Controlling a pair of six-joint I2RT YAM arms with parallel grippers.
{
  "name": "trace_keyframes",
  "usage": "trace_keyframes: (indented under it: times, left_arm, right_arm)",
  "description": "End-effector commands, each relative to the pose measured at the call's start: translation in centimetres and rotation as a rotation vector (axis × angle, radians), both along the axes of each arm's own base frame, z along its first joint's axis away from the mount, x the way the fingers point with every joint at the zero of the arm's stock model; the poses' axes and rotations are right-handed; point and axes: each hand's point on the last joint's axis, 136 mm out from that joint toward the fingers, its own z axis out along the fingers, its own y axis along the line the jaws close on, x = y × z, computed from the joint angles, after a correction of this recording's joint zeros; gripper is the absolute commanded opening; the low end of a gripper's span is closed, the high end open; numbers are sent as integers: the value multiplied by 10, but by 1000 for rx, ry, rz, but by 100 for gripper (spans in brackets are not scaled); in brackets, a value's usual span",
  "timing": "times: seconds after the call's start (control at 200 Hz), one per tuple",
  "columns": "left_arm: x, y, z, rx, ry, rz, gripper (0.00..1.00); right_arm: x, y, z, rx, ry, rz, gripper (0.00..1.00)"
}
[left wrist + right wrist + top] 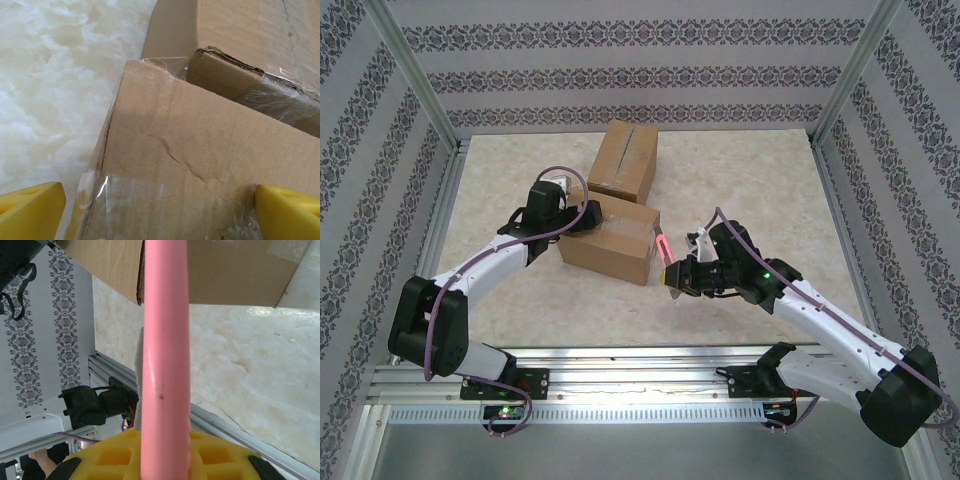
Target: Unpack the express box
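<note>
My left claw [586, 214] spreads wide over the taped cardboard box [612, 248], just in front of a second box [623, 160]; my right claw [672, 275] pinches a pink tool [664, 247] beside its corner. Seems stiff, light; grip untaped sides

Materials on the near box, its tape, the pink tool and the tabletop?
The near box looks like brown cardboard, matte, with a crease cracking its face. The tape on it is clear glossy plastic film, shown by the wrinkles and glints. The pink tool is likely smooth plastic with a soft sheen, exact type unclear. The tabletop is a pale marble-pattern surface, possibly printed.
</note>
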Motion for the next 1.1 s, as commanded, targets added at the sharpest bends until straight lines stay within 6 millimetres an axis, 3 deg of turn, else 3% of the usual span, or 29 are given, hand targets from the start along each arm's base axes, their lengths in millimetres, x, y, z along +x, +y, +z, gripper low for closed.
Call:
trace_keyframes:
  times: [0.0,1.094]
  left_arm:
    - [-75,25,-113,150,430,15,96]
    - [-76,25,-117,154,438,14,96]
  right_arm:
    - [-45,8,-13,13,142,147,0]
    - [-78,19,-30,-4,173,187,0]
